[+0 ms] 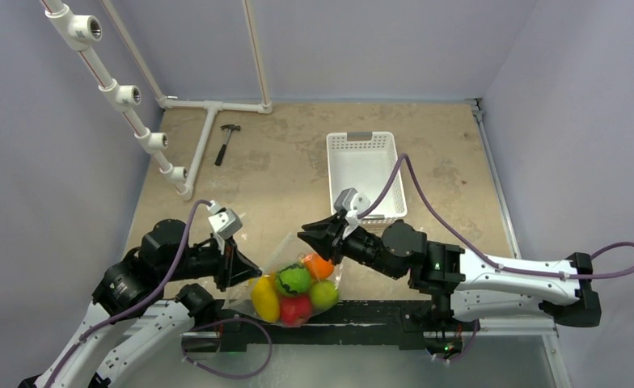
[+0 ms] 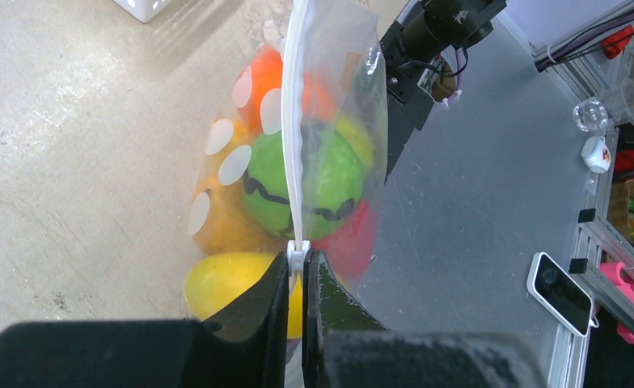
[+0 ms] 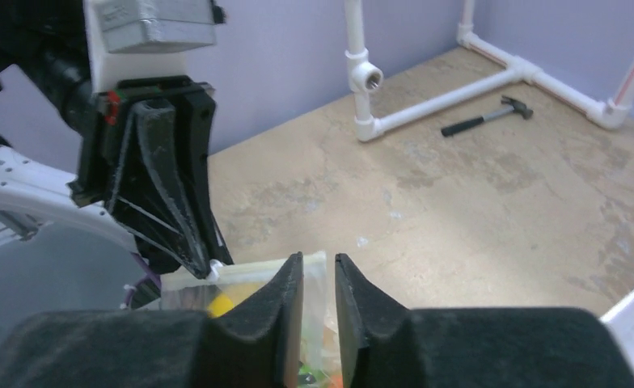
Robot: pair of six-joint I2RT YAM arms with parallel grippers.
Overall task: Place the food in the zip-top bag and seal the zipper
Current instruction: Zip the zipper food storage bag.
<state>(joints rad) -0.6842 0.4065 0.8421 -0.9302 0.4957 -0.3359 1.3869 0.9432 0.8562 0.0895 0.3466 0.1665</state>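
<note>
The zip-top bag point(image 1: 280, 255) hangs from the left hand over the near edge of the bench point(image 1: 297, 162), its mouth edge uppermost and the food point(image 1: 294, 280) bunched in its lower part: a yellow fruit, a dark green one with a black line on it, a red one, a paler green one and an orange one, all pressed together behind the white-dotted plastic. The left hand point(image 2: 298, 263) is narrowed right down onto one end of the zipper point(image 2: 296, 121), the small end tab of the strip pinched between its black fingers point(image 2: 261, 303), and from there the strip runs straight away towards the other arm. The right hand point(image 3: 319, 279) is almost closed as well, its two fingers slightly parted and empty, with the opposite end of the strip just beyond their tips. From the right wrist the fruits are nearly all hidden below its own fingers, and only slivers of yellow, green and orange show. Whether the strip is pressed shut along its length cannot be made out, nor whether the bag's bottom rests on anything. A white slotted basket point(image 1: 362, 139) stands well behind the right hand, and a hammer point(image 1: 227, 143) lies far back by the white pipes point(image 1: 209, 121)
</note>
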